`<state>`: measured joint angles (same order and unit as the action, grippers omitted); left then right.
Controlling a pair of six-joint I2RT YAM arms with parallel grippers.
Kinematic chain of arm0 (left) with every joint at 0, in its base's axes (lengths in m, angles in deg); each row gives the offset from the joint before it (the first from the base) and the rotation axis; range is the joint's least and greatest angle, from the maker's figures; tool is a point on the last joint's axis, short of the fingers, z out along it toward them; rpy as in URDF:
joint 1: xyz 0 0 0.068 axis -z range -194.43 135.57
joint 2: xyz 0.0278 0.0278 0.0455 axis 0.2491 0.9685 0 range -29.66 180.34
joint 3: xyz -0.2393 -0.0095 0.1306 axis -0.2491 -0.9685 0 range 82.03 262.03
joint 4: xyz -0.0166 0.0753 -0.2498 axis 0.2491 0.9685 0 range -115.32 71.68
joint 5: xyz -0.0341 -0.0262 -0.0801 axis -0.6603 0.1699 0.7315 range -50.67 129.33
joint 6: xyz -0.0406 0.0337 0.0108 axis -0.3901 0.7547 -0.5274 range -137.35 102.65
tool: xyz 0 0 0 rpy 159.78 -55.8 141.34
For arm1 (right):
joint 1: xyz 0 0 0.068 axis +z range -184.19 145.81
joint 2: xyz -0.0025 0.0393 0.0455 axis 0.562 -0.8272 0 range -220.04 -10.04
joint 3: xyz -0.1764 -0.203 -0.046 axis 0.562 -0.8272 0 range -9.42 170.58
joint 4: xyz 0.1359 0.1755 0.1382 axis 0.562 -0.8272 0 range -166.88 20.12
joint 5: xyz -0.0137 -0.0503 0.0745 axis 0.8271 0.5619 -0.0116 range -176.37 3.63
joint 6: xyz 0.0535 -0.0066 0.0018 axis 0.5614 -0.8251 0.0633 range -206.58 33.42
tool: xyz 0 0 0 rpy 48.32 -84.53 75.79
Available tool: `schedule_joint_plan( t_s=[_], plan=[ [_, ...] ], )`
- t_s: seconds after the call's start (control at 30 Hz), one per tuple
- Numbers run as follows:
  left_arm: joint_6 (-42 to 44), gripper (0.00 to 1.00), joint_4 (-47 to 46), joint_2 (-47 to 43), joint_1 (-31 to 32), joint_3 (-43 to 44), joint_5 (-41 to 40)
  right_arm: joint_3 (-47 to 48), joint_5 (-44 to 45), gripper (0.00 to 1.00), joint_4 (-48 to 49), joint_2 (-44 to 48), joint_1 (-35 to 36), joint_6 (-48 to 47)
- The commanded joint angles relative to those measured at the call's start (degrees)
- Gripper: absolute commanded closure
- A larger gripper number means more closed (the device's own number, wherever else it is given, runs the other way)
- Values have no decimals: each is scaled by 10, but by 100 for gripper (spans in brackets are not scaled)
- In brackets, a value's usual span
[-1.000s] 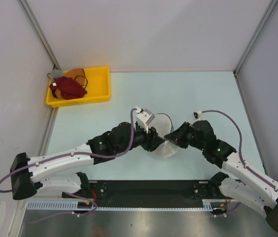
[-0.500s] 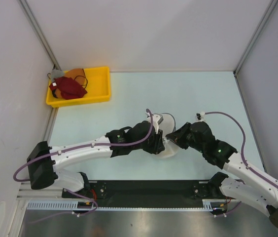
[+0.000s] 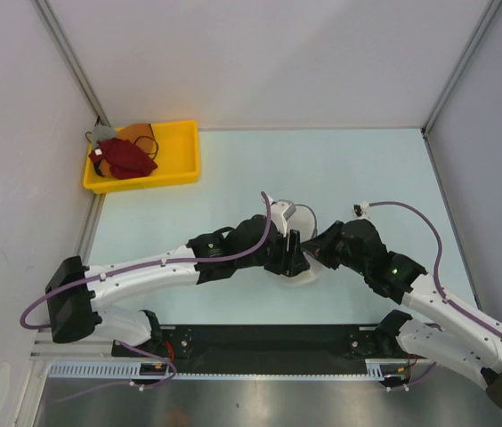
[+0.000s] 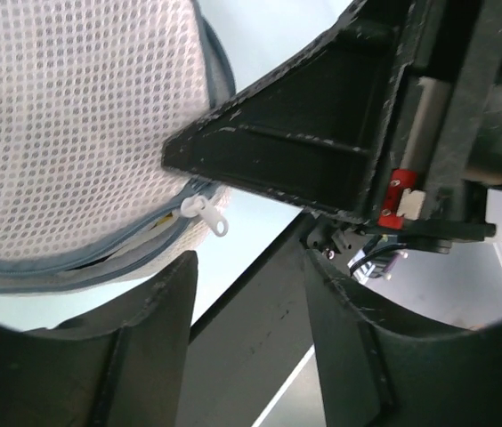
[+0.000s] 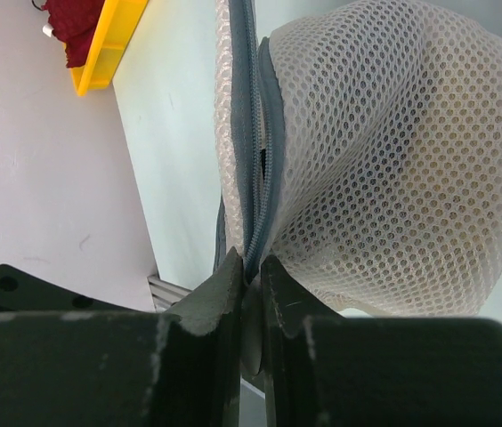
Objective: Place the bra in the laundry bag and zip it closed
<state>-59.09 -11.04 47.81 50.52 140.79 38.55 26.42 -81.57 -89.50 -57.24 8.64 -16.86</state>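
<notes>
Altogether one laundry bag (image 5: 393,160), one bin (image 3: 186,133), left gripper (image 4: 246,267), right gripper (image 5: 249,267).

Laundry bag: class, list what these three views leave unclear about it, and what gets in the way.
1. Top external: most of the laundry bag lies under the left gripper and right gripper; zip state unreadable.
2. Left wrist: picture edges crop the bag; the right gripper's dark body covers the zip beyond the zip pull.
3. Right wrist: mesh veils the contents; bra inside or not, cannot tell.
</notes>
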Motion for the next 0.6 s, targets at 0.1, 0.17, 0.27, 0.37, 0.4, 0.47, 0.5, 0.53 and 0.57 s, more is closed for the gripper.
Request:
schedule_joint_plan(
  t_s=[0.1,0.17,0.27,0.37,0.4,0.47,0.5,0.53,0.57],
  plan=[
    [-22,49,-12,10,-3,28,9,32,20,87,6,2,6,2],
    [-23,52,-11,15,-3,28,-10,33,21,87,6,4,8,2],
    [-22,59,-12,19,-3,34,-26,33,21,87,5,5,10,3],
    [-21,64,-11,20,-3,41,-38,33,27,87,2,4,15,1],
    [-21,66,-12,19,-3,43,-40,31,28,87,2,4,16,1],
    [-21,66,-14,19,-3,46,-45,29,30,87,3,4,21,0],
    [-21,67,-14,18,-3,46,-48,30,32,87,3,3,23,-2],
    [-21,68,-14,19,-3,46,-50,29,32,87,4,3,23,-3],
    [-22,68,-15,20,-5,46,-53,29,33,87,4,1,26,-3]
  ],
)
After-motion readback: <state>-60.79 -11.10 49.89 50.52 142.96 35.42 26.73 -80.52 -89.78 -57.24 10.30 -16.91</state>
